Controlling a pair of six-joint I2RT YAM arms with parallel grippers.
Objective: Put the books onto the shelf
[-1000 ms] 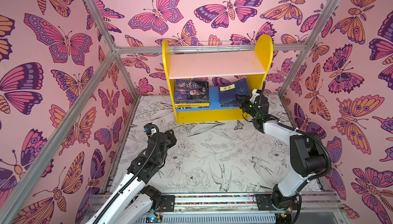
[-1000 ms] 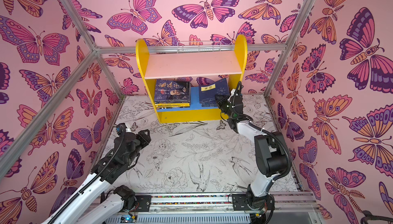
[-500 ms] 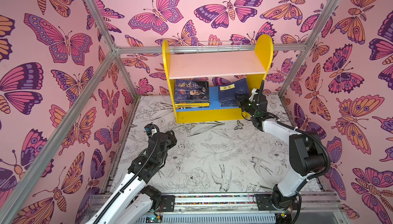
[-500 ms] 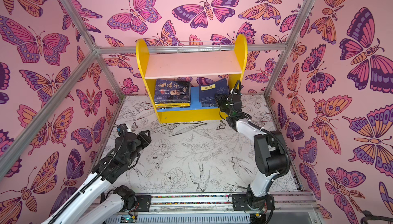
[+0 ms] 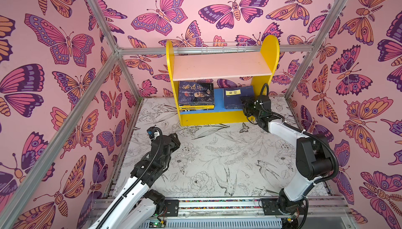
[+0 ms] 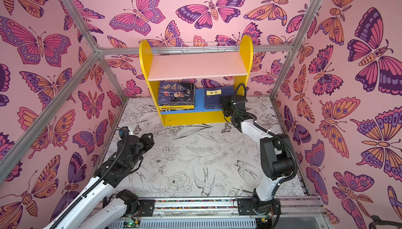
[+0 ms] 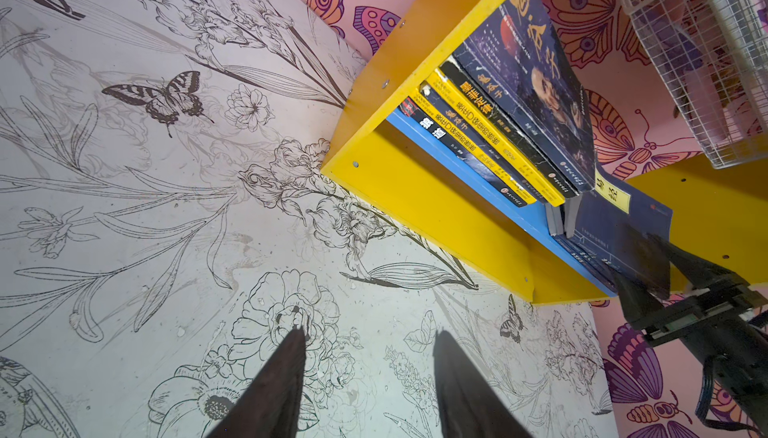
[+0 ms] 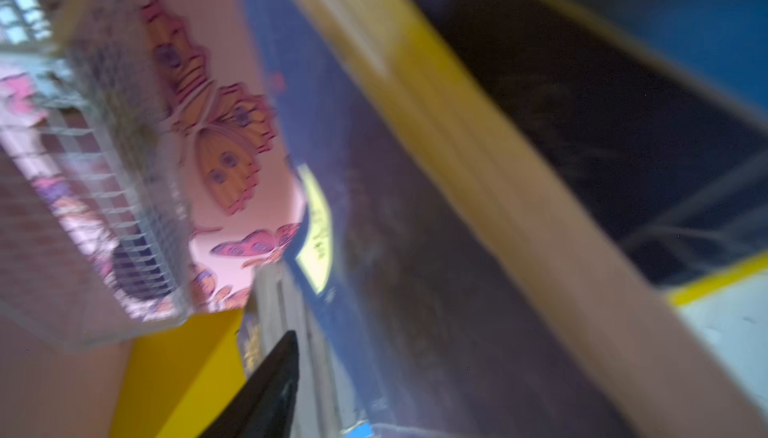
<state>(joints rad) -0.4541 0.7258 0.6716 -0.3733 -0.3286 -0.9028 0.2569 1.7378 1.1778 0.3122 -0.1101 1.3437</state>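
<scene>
The shelf [image 5: 221,67] [image 6: 195,65] stands at the back of the floor, its pink upper board bare. On its blue lower board lie two piles of books: a stack topped by a dark face-and-calligraphy book [image 5: 195,94] [image 7: 536,78], and navy books with a yellow label [image 5: 233,97] [image 6: 214,98] [image 7: 615,223]. My right gripper [image 5: 246,104] [image 6: 224,105] [image 7: 648,257] is at the navy books' front right corner, jaws apart astride it. The blurred right wrist view shows one finger [image 8: 276,373] beside the page edges. My left gripper [image 5: 174,139] [image 7: 368,340] hovers open and empty over the floor.
A white wire basket [image 5: 224,47] [image 7: 698,61] hangs on the rail behind the shelf's top. Butterfly-patterned walls with aluminium posts [image 5: 97,73] close in three sides. The floor [image 5: 217,156] is a flower-printed sheet.
My right gripper's jaws have come apart at the navy book's corner, after being shut on it. The left arm has not moved.
</scene>
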